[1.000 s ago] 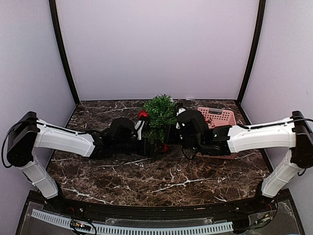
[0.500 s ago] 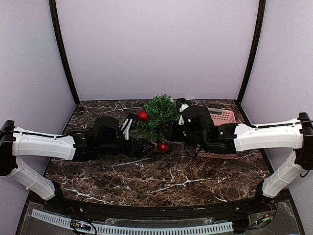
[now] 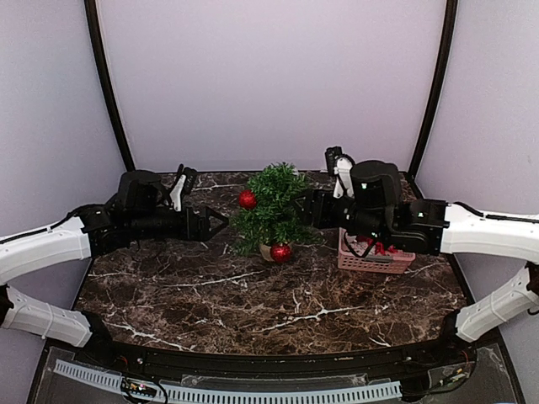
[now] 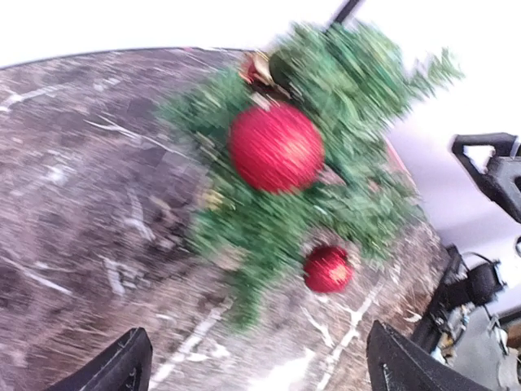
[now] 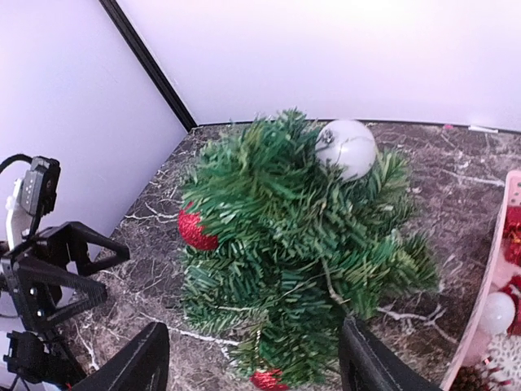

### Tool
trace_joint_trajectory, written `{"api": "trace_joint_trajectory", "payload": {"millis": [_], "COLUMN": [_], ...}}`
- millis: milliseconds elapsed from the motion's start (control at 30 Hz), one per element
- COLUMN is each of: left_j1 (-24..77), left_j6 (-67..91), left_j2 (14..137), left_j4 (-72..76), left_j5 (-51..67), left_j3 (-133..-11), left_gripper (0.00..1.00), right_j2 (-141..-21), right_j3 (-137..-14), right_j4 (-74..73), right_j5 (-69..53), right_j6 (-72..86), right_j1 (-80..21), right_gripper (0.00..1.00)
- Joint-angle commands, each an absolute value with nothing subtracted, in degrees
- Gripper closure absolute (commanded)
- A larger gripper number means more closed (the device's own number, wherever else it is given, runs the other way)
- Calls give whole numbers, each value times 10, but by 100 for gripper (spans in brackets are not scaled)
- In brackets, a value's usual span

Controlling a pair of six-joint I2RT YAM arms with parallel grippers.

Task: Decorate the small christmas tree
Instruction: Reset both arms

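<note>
Left end effector (image 3: 221, 224) is spread wide with nothing between its fingers. You have it above the table (image 3: 253, 310) on the left side of the small christmas tree (image 3: 271, 206), tips aimed at the foliage with a clear gap to it. Right end effector (image 3: 308, 207) is also open and empty, aimed in from the tree's right side. Its tips sit right at the outer branches, and you can't tell from any view whether they touch. The tree stands upright near the back middle of the table on its tan base (image 3: 266, 249). One red bauble (image 3: 247, 199) hangs on its upper left side, and a second red bauble (image 3: 280, 252) hangs low at the front, just beside the base. A white bauble (image 5: 346, 147) sits near the top on the far side, seen from the right wrist. The pink basket (image 3: 375, 263) sits on the table just right of the tree, below the right arm, with red and white ornaments inside. The left wrist view is motion-blurred, but both red baubles and the green branches are readable.
</note>
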State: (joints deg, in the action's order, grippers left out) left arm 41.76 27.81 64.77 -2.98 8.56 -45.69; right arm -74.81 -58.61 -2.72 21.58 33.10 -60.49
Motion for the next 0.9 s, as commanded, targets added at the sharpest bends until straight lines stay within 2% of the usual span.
{"api": "trace_joint_trajectory", "payload": {"millis": [0,200,267,300,500,667,867], "left_j1": [354,202,162,150,0,-107,-130], "left_j6": [202,161,150,142,124,128,90], "left_j2": [670,736,759,765,790,729,637], "left_j4": [-96,-10,36,66,201,307,360], "left_j5": [112,131,138,140,147,100,53], "left_j3": [-520,-531,-520,-514,-428,-307,-197], "left_gripper": [5,3,3,3,3,1,1], "right_j2": [-724,-742,-760,-770,-794,-776,-666], "right_j3": [-569,-553,-548,-543,-469,-402,-295], "right_j4": [-8,49,63,69,148,193,271], "right_j5": [162,65,39,35,-20,-45,-22], "right_j6": [281,247,238,236,223,199,158], "right_j1": [-548,-419,-366,-342,-195,-82,-6], "right_gripper": [25,19,4,2,1,1,1]}}
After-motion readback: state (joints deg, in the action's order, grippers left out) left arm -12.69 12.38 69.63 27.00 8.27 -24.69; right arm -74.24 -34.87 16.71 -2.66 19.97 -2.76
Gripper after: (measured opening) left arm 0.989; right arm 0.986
